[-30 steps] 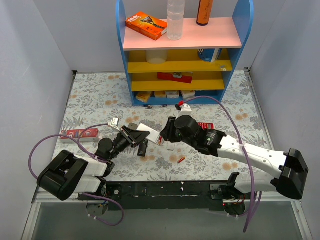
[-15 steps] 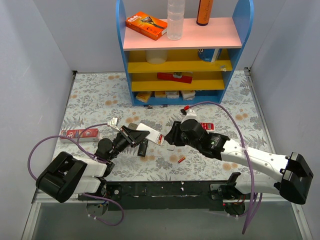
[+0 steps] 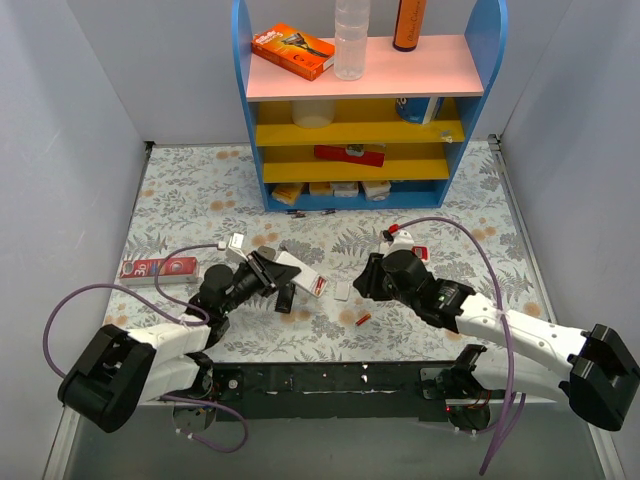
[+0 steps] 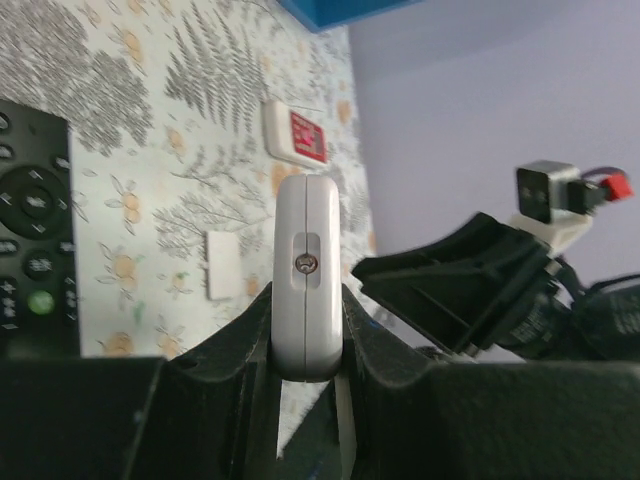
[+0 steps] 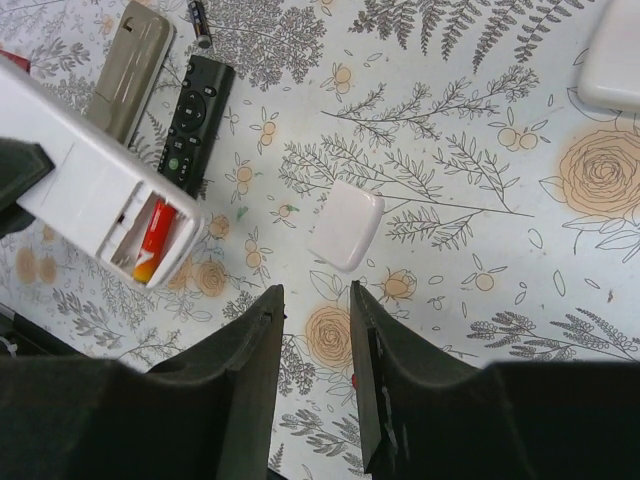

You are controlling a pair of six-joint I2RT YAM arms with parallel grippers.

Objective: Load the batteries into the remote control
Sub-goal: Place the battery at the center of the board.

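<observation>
My left gripper point(image 3: 262, 274) point(image 4: 306, 308) is shut on the white remote control point(image 3: 297, 270) point(image 4: 307, 270) and holds it tilted above the table. Its battery compartment is open at the far end, and one red-orange battery point(image 5: 154, 240) point(image 3: 320, 284) lies in it. My right gripper point(image 3: 361, 284) point(image 5: 312, 305) stands open and empty just right of the remote point(image 5: 85, 185), over the table. The white battery cover point(image 3: 341, 291) point(image 5: 346, 225) lies flat between the two grippers. A loose battery point(image 3: 363, 320) lies nearer the table's front edge. A dark battery point(image 5: 200, 20) lies beyond the black remote.
A black remote point(image 3: 285, 297) point(image 5: 196, 112) lies under the held remote, a beige-grey one point(image 5: 130, 62) beside it. A white remote with red point(image 3: 411, 251) point(image 4: 296, 132) sits behind my right arm. A red-and-white pack point(image 3: 158, 269) lies far left. The blue shelf point(image 3: 360, 195) stands at the back.
My right gripper has drawn back from the remote's open end, to the right and toward the near edge. My left gripper still holds the remote and has shifted slightly.
</observation>
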